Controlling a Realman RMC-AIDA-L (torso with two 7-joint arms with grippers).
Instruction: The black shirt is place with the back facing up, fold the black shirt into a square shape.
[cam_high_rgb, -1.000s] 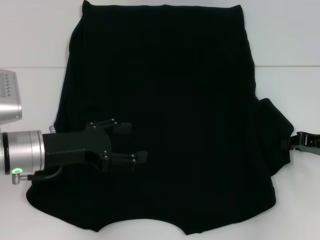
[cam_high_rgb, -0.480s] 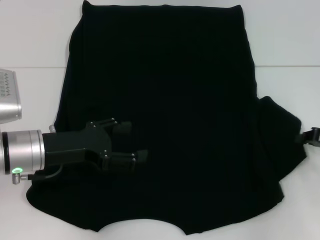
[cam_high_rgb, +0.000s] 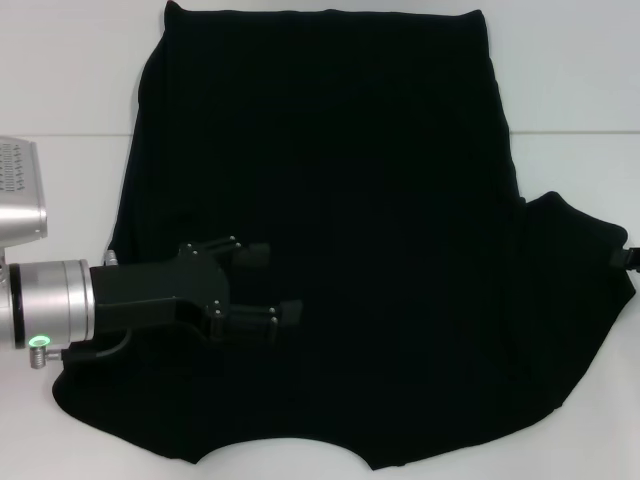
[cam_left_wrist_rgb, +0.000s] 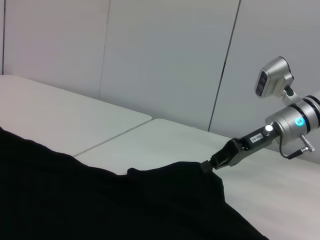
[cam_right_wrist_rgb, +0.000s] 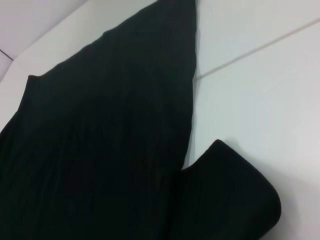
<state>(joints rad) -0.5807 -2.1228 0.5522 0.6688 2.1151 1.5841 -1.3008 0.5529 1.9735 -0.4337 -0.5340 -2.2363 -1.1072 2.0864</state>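
The black shirt (cam_high_rgb: 330, 200) lies flat on the white table (cam_high_rgb: 570, 80), plain side up, with no print showing. My left gripper (cam_high_rgb: 270, 283) is over the shirt's near left part, open, with nothing between its fingers. At the right edge of the head view, only the tip of my right gripper (cam_high_rgb: 631, 259) shows. It is at the end of the right sleeve (cam_high_rgb: 575, 270), which is drawn out sideways. In the left wrist view my right gripper (cam_left_wrist_rgb: 210, 164) is shut on the sleeve tip (cam_left_wrist_rgb: 197, 170). The right wrist view shows the sleeve (cam_right_wrist_rgb: 230, 200) beside the shirt body (cam_right_wrist_rgb: 100, 140).
A seam (cam_high_rgb: 575, 133) crosses the table behind the sleeve. My left arm's silver wrist (cam_high_rgb: 45, 305) sits at the table's left edge. Grey wall panels (cam_left_wrist_rgb: 165, 60) stand beyond the table. Bare tabletop flanks the shirt on both sides.
My right gripper has moved right, almost out of the head view, drawing the right sleeve out from the shirt's side. The left gripper has shifted slightly toward the shirt's middle.
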